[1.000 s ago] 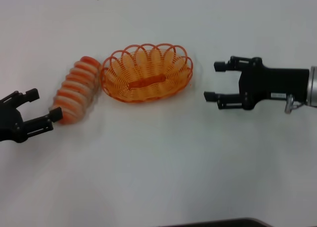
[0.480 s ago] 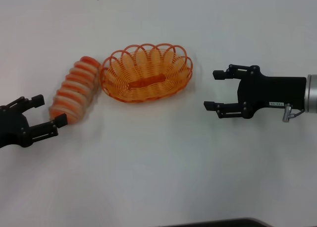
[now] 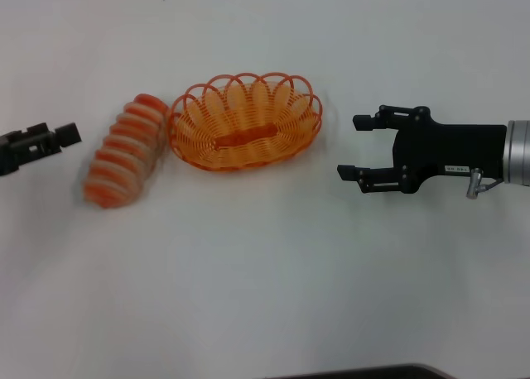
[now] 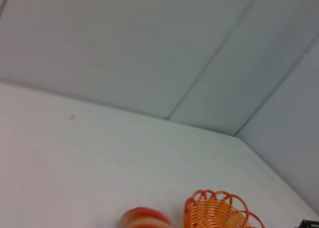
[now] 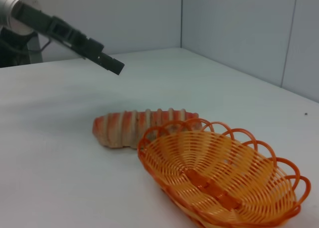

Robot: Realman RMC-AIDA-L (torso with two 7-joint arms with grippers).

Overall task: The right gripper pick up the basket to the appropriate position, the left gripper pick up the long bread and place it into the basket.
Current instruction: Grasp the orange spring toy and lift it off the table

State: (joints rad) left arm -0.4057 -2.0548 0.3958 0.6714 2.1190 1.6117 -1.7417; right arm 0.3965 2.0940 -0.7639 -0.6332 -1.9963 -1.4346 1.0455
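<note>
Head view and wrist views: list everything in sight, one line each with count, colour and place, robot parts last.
basket: one, orange wire, centre of the table, empty.
long bread: one, cream with orange-red ridges, lying on the table against the basket's left end.
table: one, white, under everything.
wall panels: pale grey, behind the table.
left gripper: one, black, left of the long bread, apart from it.
right gripper: one, black with white label, open, right of the basket, not touching it.

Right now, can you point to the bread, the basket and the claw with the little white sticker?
long bread [image 3: 122, 154]: head view, middle of its ridged top.
basket [image 3: 308, 94]: head view, looped rim on the far right side.
right gripper [image 3: 358, 147]: head view, gap between its open fingertips.
</note>
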